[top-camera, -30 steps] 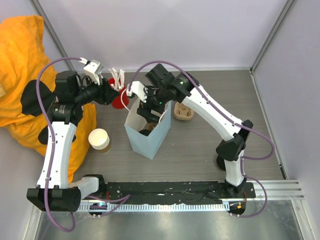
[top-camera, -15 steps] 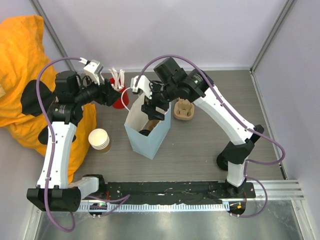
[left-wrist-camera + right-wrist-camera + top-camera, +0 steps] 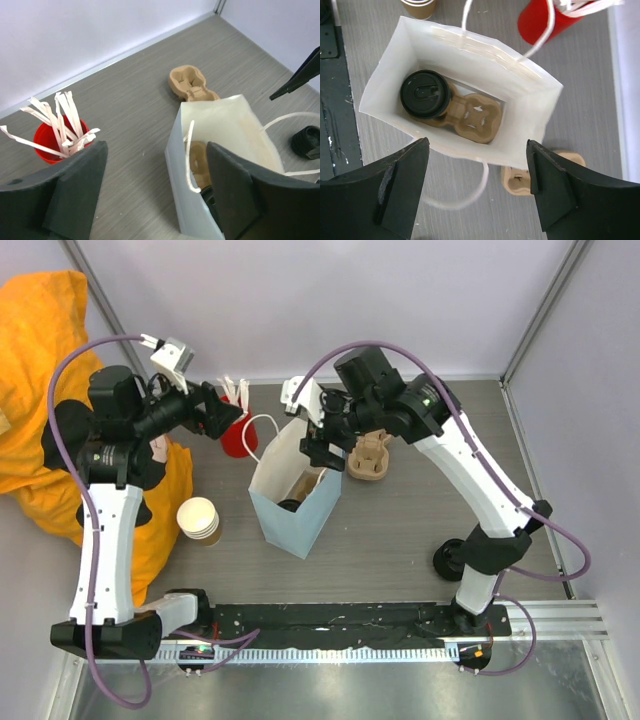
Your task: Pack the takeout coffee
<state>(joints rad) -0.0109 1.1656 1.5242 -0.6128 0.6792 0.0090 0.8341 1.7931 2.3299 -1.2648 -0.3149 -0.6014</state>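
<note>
The takeout coffee (image 3: 425, 93), a tan cup with a black lid, stands inside the pale blue paper bag (image 3: 285, 525) in a brown cardboard carrier (image 3: 475, 115). Its lid shows dark in the bag in the top view (image 3: 292, 505). My right gripper (image 3: 318, 430) is open and empty above the bag's far rim; in the right wrist view my gripper (image 3: 476, 145) looks straight down into the bag (image 3: 530, 125). My left gripper (image 3: 225, 415) is open and empty, left of the bag near the red cup. In the left wrist view my gripper (image 3: 156, 147) frames the bag's corner (image 3: 192, 200).
A red cup of white stirrers (image 3: 235, 435) stands behind the bag. A second cardboard carrier (image 3: 368, 458) lies to the bag's right. A stack of lidless paper cups (image 3: 199, 520) is to its left. An orange cloth (image 3: 40, 360) fills the far left. Black lids (image 3: 307, 140) lie near the right arm.
My right gripper has risen out of the bag, empty, leaving the cup inside. My left gripper has moved up, away from the bag's handle.
</note>
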